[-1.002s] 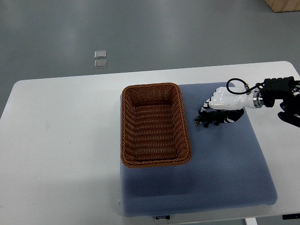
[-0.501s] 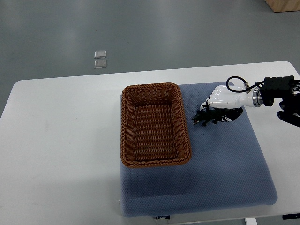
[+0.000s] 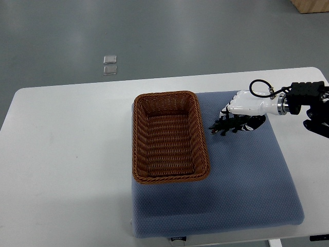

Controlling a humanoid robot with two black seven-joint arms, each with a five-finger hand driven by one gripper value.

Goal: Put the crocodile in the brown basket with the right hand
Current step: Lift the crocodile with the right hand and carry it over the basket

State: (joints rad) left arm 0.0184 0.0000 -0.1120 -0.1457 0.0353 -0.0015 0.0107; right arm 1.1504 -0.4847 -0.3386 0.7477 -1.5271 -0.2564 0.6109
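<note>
My white right hand (image 3: 247,107) curls around the small, dark, spiky toy crocodile (image 3: 222,127), holding it just right of the rectangular brown woven wicker basket (image 3: 203,139), above the dimpled blue mat (image 3: 247,175).

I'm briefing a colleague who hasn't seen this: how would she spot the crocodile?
Find the blue mat on the white table. Just right of the brown basket, under the white right hand, is the crocodile: the only small, dark, spiky-legged toy there.

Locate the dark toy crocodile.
Top view: the dark toy crocodile is gripped by the white right hand over the blue mat, just right of the brown wicker basket.
</note>
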